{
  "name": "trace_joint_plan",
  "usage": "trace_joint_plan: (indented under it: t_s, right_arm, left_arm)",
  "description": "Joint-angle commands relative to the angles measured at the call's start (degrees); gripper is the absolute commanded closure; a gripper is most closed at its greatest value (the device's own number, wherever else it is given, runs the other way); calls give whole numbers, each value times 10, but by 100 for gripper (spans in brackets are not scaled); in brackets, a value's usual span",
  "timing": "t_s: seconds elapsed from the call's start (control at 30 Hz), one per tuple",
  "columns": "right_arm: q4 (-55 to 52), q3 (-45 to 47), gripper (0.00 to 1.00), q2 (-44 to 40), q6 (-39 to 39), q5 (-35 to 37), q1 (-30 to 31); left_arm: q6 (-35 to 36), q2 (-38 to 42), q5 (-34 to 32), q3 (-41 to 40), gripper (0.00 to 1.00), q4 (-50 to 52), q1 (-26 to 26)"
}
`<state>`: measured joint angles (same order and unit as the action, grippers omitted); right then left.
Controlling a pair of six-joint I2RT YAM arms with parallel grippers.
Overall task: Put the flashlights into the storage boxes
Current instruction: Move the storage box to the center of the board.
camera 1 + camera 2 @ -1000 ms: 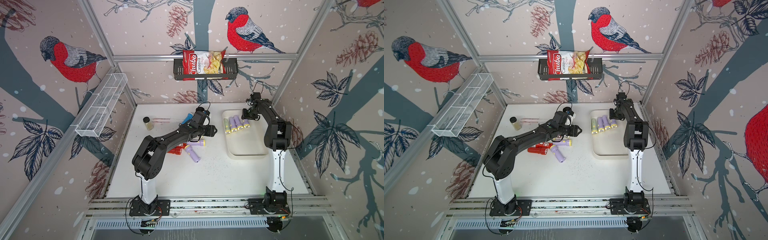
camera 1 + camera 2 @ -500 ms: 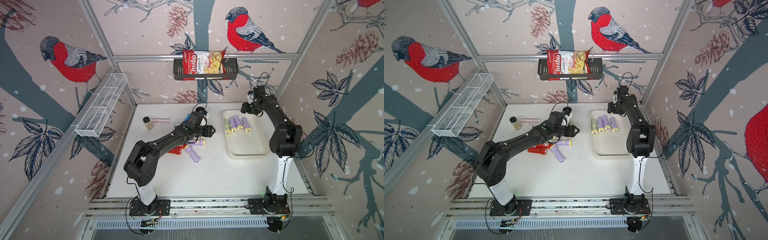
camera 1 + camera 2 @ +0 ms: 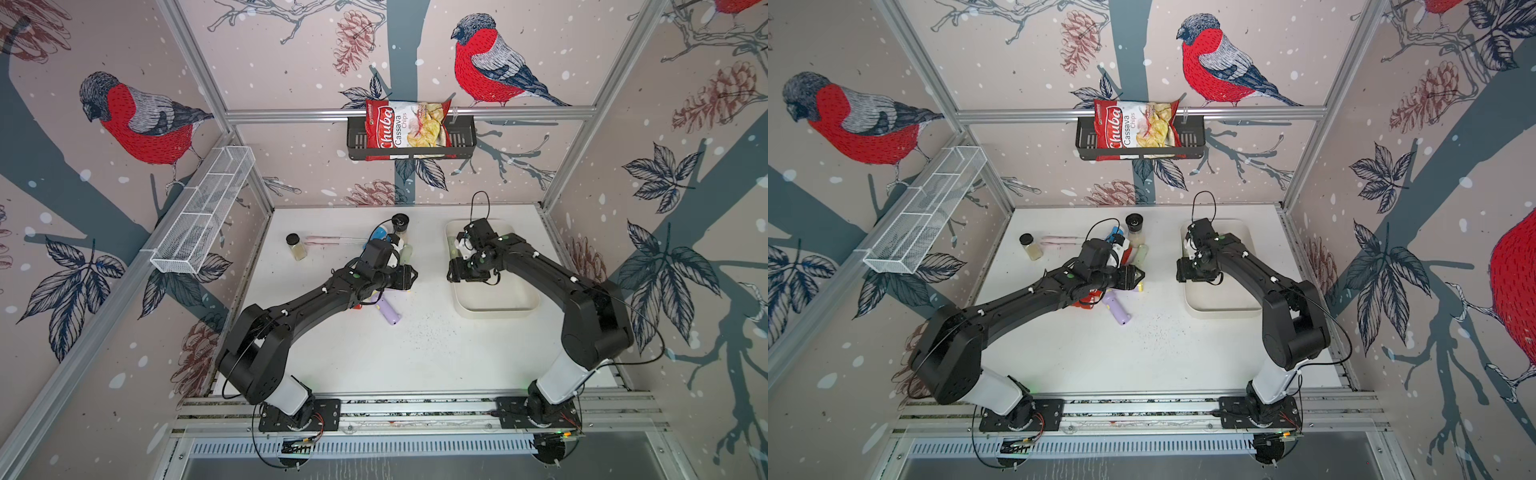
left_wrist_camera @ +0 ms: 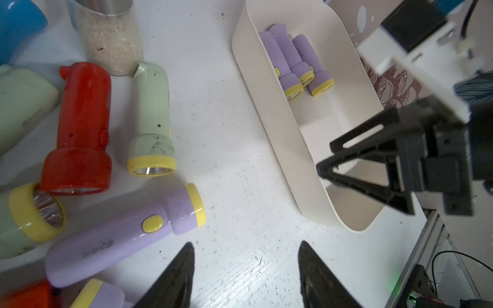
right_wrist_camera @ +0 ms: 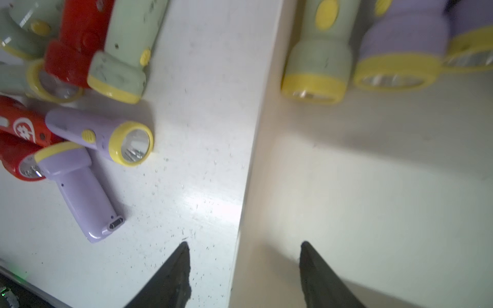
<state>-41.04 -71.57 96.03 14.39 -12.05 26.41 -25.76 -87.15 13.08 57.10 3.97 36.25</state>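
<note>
The cream storage box (image 3: pixel 494 311) (image 3: pixel 1221 311) stands right of centre. In the right wrist view a pale green flashlight (image 5: pixel 318 50) and lilac ones (image 5: pixel 400 53) lie side by side at its far end; my right arm hides them in both top views. Loose flashlights lie heaped on the table: lilac (image 4: pixel 125 232) (image 3: pixel 388 312), red (image 4: pixel 80 128), pale green (image 4: pixel 152 120), blue (image 4: pixel 16 24). My left gripper (image 4: pixel 247 244) (image 3: pixel 409 276) hangs open over bare table beside the heap. Open as well, my right gripper (image 5: pixel 245 243) (image 3: pixel 453 270) straddles the box's left wall (image 5: pixel 248 173).
Two black-capped spice jars (image 3: pixel 296 246) (image 3: pixel 400 224) stand behind the heap, with a thin pink tool (image 3: pixel 332 240) between them. A white wire basket (image 3: pixel 203 212) hangs on the left wall. On the back wall is a black basket (image 3: pixel 461 141) holding a chips bag.
My right gripper has come from the flashlights at the box's far end forward to its left wall, and its jaws have widened. The left gripper has drifted slightly toward the front.
</note>
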Motion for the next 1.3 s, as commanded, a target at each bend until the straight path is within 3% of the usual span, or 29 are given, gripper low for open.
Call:
trace_joint_plan:
  t_s: [0.0,0.9,1.03,1.27]
  right_arm:
    - [50,40,34,-25,56,-28,18]
    - [79,193,35,-111,191,-36,193]
    - [79,174,34,-117,188,-27,183]
    - [100,143,29,-108,179,-34,111]
  left_arm:
    - [-8,17,-13,-19,38,-17,0]
    - [-19,76,-35,-77,38,-19,0]
    - [-22,81,-38,-84,38,-19,0]
    - [-32,86,-36,-81,38,-8,-12]
